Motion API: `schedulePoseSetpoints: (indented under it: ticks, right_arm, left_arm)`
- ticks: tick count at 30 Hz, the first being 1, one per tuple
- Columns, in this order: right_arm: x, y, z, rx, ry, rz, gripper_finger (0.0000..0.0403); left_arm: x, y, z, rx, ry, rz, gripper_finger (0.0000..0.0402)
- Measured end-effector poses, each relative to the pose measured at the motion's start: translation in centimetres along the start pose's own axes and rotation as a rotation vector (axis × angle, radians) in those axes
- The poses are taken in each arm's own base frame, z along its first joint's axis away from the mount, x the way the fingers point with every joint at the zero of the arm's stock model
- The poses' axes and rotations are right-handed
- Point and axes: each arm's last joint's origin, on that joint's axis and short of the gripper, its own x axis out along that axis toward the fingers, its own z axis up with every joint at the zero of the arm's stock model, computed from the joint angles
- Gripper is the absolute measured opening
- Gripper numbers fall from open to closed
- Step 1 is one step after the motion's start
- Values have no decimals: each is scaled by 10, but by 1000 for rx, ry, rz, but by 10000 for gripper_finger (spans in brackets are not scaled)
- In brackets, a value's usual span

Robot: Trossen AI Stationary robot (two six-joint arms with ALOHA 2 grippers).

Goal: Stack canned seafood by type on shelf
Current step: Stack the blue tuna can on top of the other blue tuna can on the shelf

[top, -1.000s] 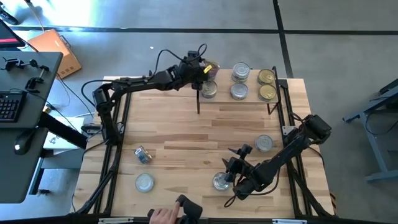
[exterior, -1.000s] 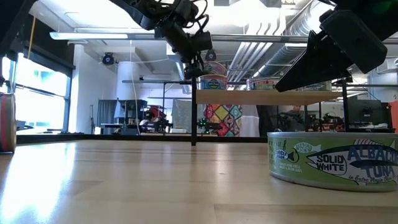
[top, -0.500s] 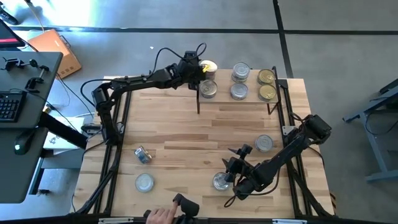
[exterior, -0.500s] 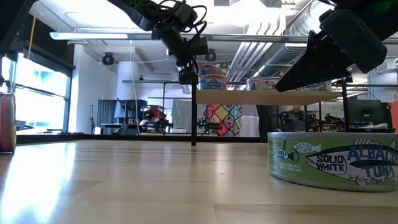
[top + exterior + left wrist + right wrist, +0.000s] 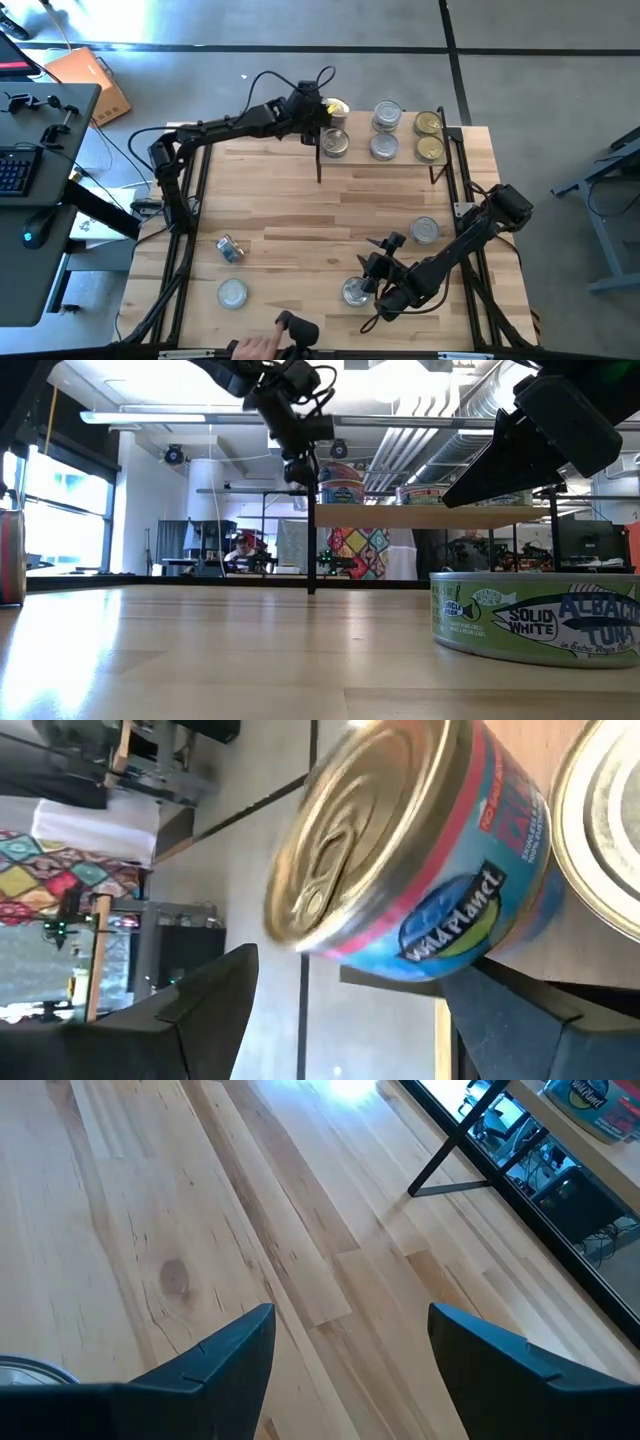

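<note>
Silver lids marked what was left to do. Nearest the front edge of the table (image 5: 300, 215), a person's hand (image 5: 258, 347) showed beside a dark object. On the near part of the butcher-block lay four tins not yet shelved: a silver tin (image 5: 233, 293) at the near left, a tipped tin (image 5: 229, 248) on its side just beyond it, a silver-lidded tin (image 5: 354, 291) just beside the right gripper (image 5: 375, 275), and one more tin (image 5: 425, 230) farther right. The right gripper hung low over the table with its fingers (image 5: 225, 1355) spread and nothing between them; whether it touched the tin beside it I could not tell.

At the far end stood the shelf (image 5: 400, 158), holding six tins: the gold-lidded tin (image 5: 336, 108) and the tin (image 5: 336, 145) just beside it at the left end, two silver ones (image 5: 385, 131) in the middle, and two gold ones (image 5: 429, 136) at the right. The left gripper (image 5: 312, 112) sat at the shelf's left end, fingers (image 5: 215, 995) apart on either side of the gold-lidded tin without pinching it. By my judgement, roughly half the job was done, with four tins outstanding.
</note>
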Motion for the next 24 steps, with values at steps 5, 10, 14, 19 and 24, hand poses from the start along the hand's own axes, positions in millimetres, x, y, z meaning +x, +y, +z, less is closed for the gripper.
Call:
schedulePoseSetpoints:
  ticks: [5, 10, 14, 19, 24]
  right_arm:
    - [0, 0, 0, 1, -1, 1, 255]
    - [0, 0, 0, 3, -1, 2, 255]
    - [0, 0, 0, 4, -2, 1, 255]
    - [0, 0, 0, 3, -2, 1, 255]
    - [0, 0, 0, 3, -1, 2, 255]
  left_arm:
    - [-8, 9, 2, 12, 25, -29, 301]
    - [-7, 7, -1, 16, 43, -49, 301]
    - [-7, 9, 0, -12, 37, -37, 301]
    - [-6, 14, -1, -55, 26, -12, 301]
    - [-8, 16, -3, -62, 55, 11, 301]
